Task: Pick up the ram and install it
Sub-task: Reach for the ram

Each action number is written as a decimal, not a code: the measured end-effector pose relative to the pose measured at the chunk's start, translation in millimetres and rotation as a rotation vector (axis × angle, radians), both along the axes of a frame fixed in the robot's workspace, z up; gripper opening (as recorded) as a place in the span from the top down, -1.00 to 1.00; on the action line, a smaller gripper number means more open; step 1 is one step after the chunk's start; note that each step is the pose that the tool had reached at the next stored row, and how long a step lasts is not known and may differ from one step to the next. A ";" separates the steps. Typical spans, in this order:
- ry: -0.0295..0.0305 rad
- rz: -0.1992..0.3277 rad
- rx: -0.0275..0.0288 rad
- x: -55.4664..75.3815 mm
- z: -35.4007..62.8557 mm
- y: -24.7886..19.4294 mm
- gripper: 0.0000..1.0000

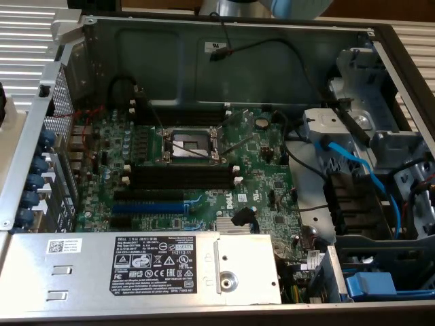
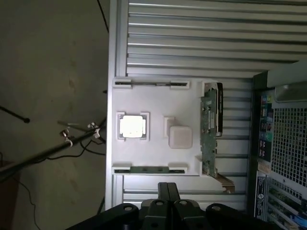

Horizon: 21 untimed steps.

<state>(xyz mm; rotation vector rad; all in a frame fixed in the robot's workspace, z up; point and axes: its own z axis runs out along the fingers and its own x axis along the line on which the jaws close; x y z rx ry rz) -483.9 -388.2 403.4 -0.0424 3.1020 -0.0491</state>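
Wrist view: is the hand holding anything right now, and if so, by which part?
Nothing is held. The hand is shut with nothing between its fingers, near the edge of the white tray.

The gripper (image 2: 168, 186) is matte black, with two slim flat fingers (image 2: 163, 192) set on rounded, hinge-like black links (image 2: 127, 209), while the arm (image 1: 226, 6) shows silver-grey metal and a light blue joint cap (image 1: 299, 6).

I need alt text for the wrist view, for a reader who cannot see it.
The shut gripper hangs near a white parts tray on a ribbed metal surface. The tray holds a long green circuit board, a bright square part and a white block.
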 end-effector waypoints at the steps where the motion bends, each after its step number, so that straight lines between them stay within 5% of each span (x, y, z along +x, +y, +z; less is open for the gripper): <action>1: 0.0000 0.013 0.0001 -0.1 -0.2 0.0 0.79; 7: 0.0000 0.090 0.0001 -3.5 -1.7 0.1 0.79; 21: 0.0002 0.093 0.0053 -13.4 -10.6 0.1 0.79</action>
